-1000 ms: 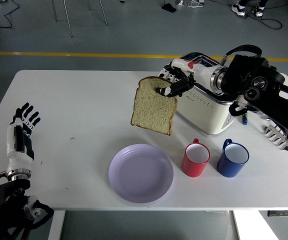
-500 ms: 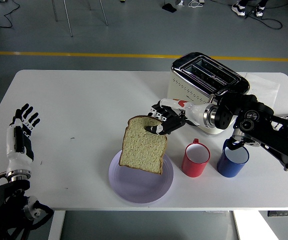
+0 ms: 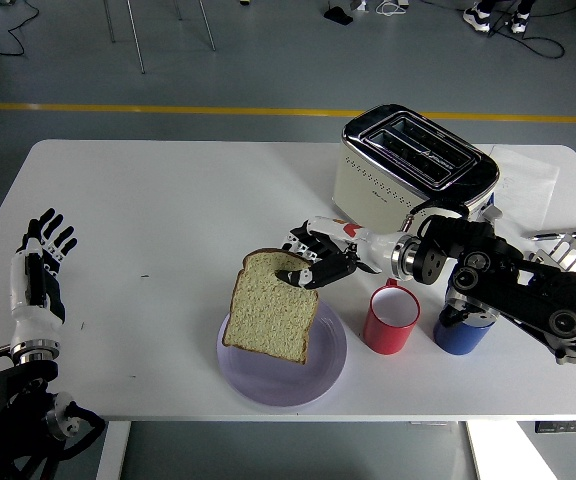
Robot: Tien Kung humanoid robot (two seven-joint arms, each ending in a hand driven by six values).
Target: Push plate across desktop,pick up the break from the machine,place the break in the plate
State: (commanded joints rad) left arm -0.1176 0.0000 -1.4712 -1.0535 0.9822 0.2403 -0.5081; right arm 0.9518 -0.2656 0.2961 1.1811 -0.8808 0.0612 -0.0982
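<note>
A slice of bread hangs tilted over the lilac plate, its lower edge close to or touching the plate's surface. My right hand is shut on the slice's top edge, the arm reaching in from the right. The cream and chrome toaster stands behind, at the back right, slots empty. My left hand rests at the table's left side with fingers spread, holding nothing.
A red mug sits right of the plate, and a blue mug beside it is partly hidden by my right forearm. The table's near edge lies just below the plate.
My right hand has carried the bread from beside the toaster down and leftward to just above the plate. The left hand has stayed put.
</note>
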